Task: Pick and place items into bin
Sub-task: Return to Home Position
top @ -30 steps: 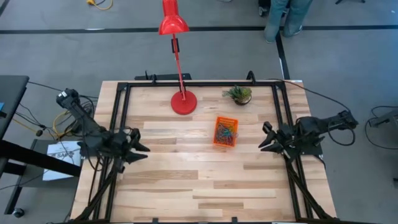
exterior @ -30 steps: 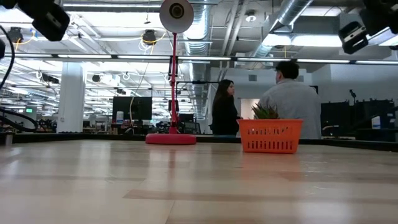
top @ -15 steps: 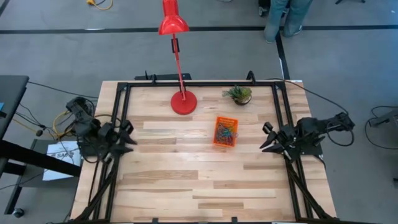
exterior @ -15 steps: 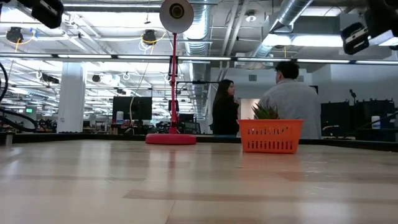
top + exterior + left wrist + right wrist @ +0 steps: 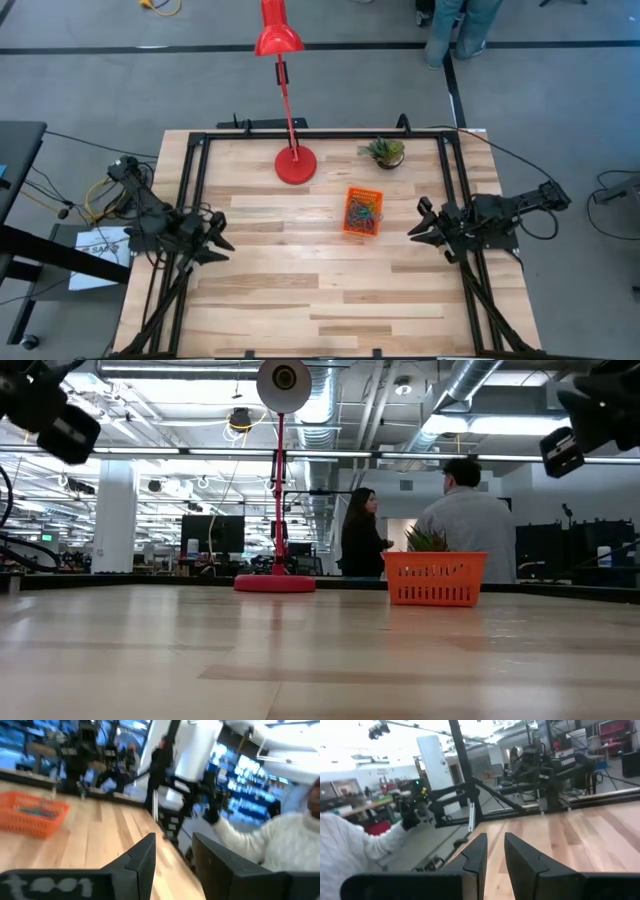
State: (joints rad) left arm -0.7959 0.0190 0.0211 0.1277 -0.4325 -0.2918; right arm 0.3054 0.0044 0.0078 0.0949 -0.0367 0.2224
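The orange bin (image 5: 363, 212) stands on the wooden table right of centre, with several coloured band items (image 5: 364, 210) lying inside it. The low view shows the bin (image 5: 435, 580) in front of the plant, and the left wrist view shows the bin (image 5: 30, 812) and its items (image 5: 36, 810) far off. My left gripper (image 5: 225, 240) hovers open near the table's left edge, pointing level toward the right, with nothing between its fingers (image 5: 145, 855). My right gripper (image 5: 415, 222) hovers near the right edge, pointing toward the bin. Its fingers (image 5: 479, 851) stand a narrow gap apart and hold nothing.
A red lamp's round base (image 5: 295, 165) and a small potted plant (image 5: 384, 151) stand at the table's far side. Black frame rails (image 5: 196, 190) run along the table's left and right sides. People stand in the room beyond (image 5: 465, 510). A white-sleeved arm (image 5: 280, 845) shows past the table.
My left gripper has drawn back toward the table's left edge, then come forward again, and has sunk. My right gripper has sunk a little and edged toward the bin. The bin and the items have stayed still.
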